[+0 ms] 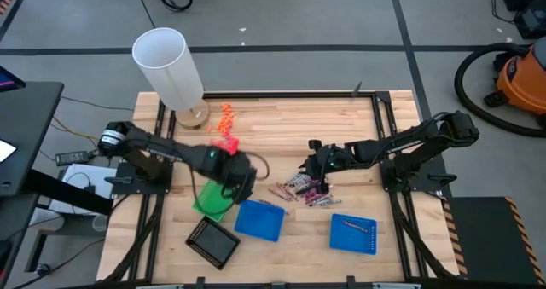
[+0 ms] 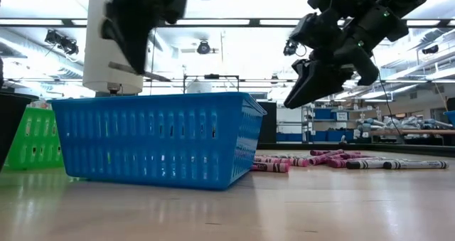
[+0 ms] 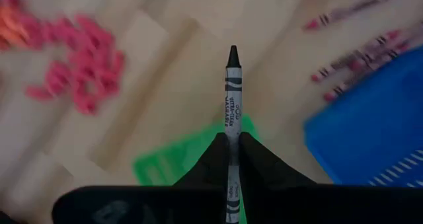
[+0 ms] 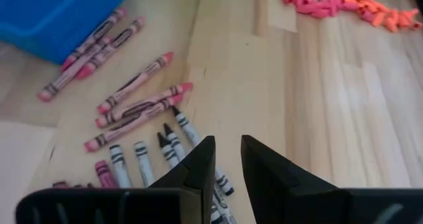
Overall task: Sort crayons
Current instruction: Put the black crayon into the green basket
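My left gripper (image 1: 239, 176) hangs over the near left of the table, above the green tray (image 1: 207, 204), shut on a silvery-grey crayon (image 3: 232, 92) with a black tip. Loose pinkish-red, maroon and grey crayons (image 1: 303, 191) lie flat on the wood at the table's middle. My right gripper (image 4: 228, 145) hovers just above the grey ones (image 4: 173, 143), its fingers a little apart with nothing between them. One crayon (image 1: 354, 225) lies in the right blue tray (image 1: 353, 235). My left gripper pinches the grey crayon between its two fingers at about the middle of its wrapper (image 3: 231, 135). The black tip (image 3: 232, 54) sticks out well past the fingertips. The crayon is lifted clear of the table and the trays.
A second blue tray (image 1: 258, 220) and a black tray (image 1: 213, 240) stand near the front edge. At the far left a tall white cylinder (image 1: 171, 66) stands beside a heap of pink and orange chunky bits (image 1: 224, 129). Bare wood lies to the far right.
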Motion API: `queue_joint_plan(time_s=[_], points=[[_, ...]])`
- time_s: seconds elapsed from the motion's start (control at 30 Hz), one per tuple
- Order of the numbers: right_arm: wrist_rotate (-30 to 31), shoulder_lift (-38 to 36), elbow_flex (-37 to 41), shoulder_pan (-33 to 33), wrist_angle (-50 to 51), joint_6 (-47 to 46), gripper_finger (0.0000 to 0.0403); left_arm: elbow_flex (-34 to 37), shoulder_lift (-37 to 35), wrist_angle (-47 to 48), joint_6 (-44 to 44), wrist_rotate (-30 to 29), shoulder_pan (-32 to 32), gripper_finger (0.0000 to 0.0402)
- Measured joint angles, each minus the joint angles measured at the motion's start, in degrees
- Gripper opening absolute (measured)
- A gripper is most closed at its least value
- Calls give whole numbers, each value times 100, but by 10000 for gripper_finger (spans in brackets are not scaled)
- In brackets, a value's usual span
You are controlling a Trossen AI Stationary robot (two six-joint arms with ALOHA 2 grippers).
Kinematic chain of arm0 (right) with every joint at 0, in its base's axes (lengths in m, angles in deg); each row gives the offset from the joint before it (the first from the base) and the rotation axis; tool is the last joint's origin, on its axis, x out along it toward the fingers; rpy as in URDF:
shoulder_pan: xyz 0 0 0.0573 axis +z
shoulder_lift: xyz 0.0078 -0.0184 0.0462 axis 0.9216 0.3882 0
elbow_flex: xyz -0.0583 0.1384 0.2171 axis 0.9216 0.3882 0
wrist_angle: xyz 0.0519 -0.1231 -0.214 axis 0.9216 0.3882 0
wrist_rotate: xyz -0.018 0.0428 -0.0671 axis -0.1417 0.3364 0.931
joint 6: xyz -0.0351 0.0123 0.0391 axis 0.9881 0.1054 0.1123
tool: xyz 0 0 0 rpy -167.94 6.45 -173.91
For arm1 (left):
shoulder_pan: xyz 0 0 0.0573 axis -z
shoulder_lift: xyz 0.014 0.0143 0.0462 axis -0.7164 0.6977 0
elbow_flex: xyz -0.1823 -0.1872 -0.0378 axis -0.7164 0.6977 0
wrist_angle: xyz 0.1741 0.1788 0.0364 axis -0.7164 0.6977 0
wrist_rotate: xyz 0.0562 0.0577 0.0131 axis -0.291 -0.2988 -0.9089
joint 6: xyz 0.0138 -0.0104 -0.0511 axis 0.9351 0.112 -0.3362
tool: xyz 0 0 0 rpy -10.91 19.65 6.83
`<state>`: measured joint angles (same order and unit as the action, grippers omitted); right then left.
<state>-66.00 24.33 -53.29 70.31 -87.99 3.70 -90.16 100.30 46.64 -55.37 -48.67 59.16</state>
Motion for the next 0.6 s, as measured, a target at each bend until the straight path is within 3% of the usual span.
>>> queue_joint_plan(time_s=[0.27,0.47,0.6], points=[[-19,0,225,-1,-90,311,84,38,58,817,-1665,33,735,16],[-287,0,260,1,-226,365,84,832,51,453,-1778,370,724,19],[-296,-2,262,-1,-371,438,84,1314,60,-120,-1730,563,625,47]])
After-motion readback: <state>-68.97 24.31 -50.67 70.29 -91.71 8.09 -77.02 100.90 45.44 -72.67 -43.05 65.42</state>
